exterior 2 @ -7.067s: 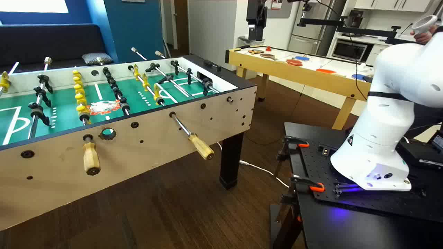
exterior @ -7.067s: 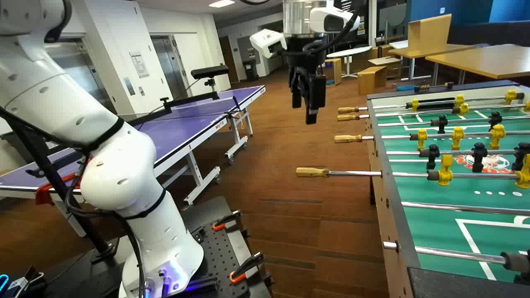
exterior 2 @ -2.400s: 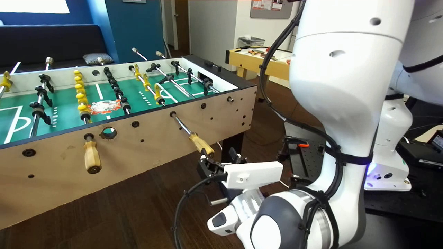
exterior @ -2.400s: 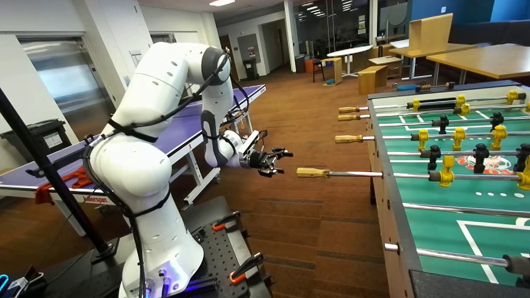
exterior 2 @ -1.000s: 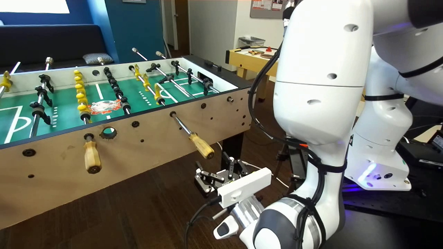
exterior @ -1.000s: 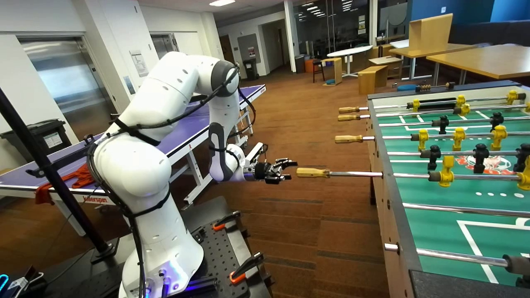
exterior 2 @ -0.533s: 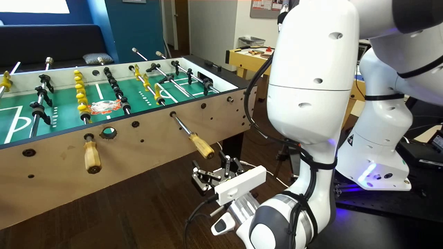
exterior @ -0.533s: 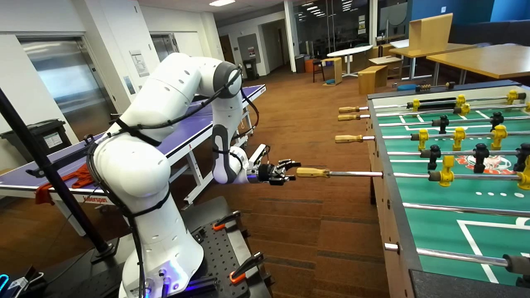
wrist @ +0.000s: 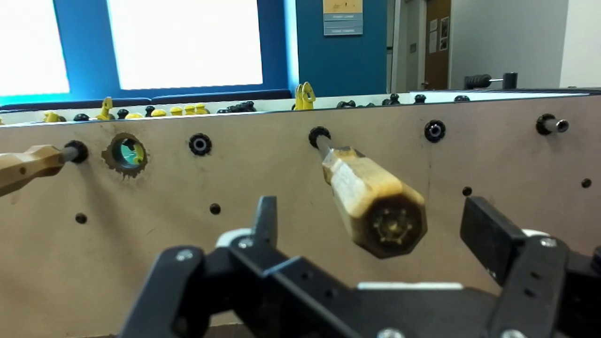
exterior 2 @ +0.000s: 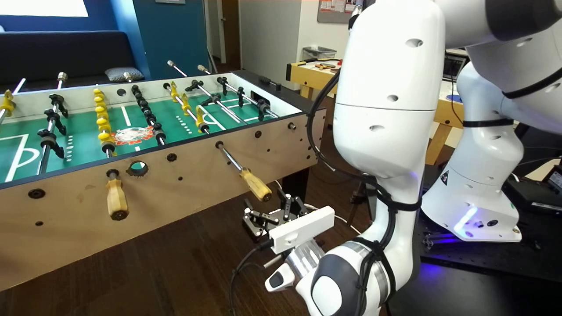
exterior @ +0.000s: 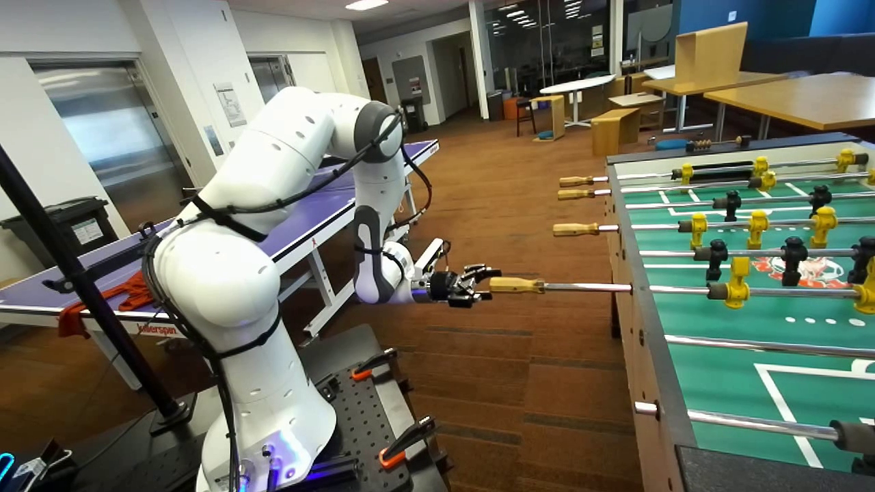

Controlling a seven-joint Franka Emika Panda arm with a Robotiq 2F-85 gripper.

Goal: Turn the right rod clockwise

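Note:
The right rod has a tan wooden handle (wrist: 368, 202) on a thin silver shaft (exterior: 588, 288) that sticks out of the foosball table's side. The handle also shows in an exterior view (exterior 2: 254, 184). My gripper (exterior: 490, 284) is open and empty, level with the handle's free end, and points at the table. In the wrist view my gripper's fingers (wrist: 373, 206) stand left and right of the handle's end face, with a gap on each side. The fingertips are about at the handle's end; how far they overlap it is hard to tell.
The foosball table's side panel (wrist: 263, 169) stands beyond the handle. A rod with a shorter-looking tan handle (exterior 2: 117, 199) is to the left; it shows also in the wrist view (wrist: 28, 166). A bare rod stub (wrist: 558, 126) is at the right. A purple ping-pong table (exterior: 321, 205) stands behind the arm.
Several seconds ago the gripper hung high, pointing down; it has since come down and turned toward the handle. Over the last second it moved slightly closer to the handle's end. The rod looks unmoved.

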